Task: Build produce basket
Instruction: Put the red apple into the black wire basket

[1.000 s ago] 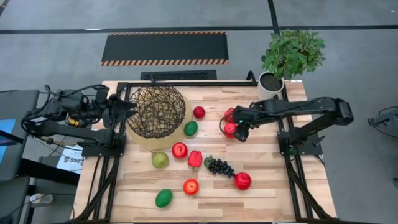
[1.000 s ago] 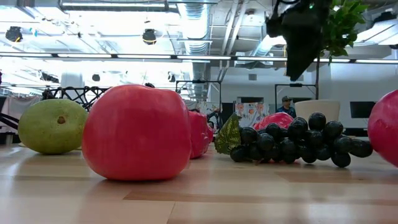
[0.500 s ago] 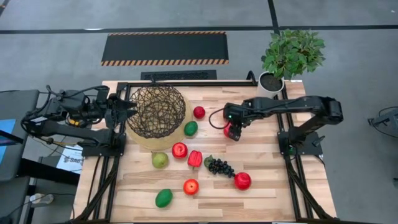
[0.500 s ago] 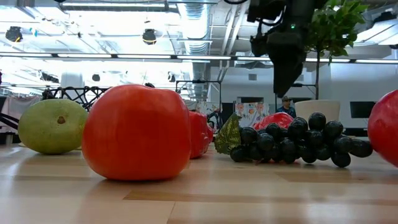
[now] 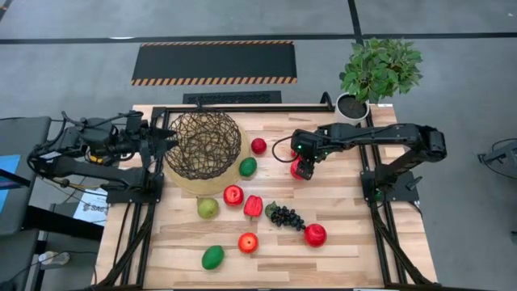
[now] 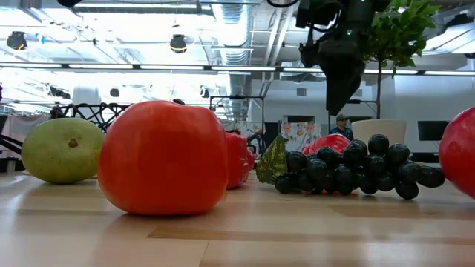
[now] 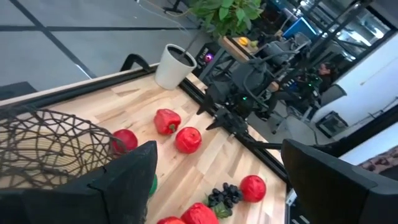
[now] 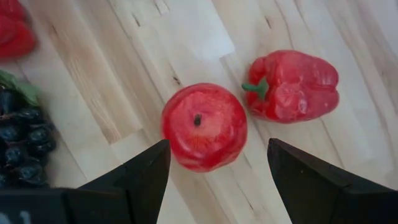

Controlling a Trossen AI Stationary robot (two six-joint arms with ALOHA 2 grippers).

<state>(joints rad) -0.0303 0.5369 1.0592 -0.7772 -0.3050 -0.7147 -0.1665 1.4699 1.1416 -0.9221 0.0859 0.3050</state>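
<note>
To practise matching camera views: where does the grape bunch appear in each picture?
High view: grape bunch, picture's lower middle.
Low view: right of centre.
Left wrist view: in view, beside a red apple.
Right wrist view: partly cut off.
Landmark: that red apple, except in right wrist view.

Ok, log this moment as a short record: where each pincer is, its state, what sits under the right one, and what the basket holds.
right pincer: open, empty, hovering above the table
under right pincer: red apple, with a red pepper beside it, apart
left pincer: open, empty, beside the basket
basket contents: no produce visible inside
loose produce: grape bunch, pear and other pieces on the table
</note>
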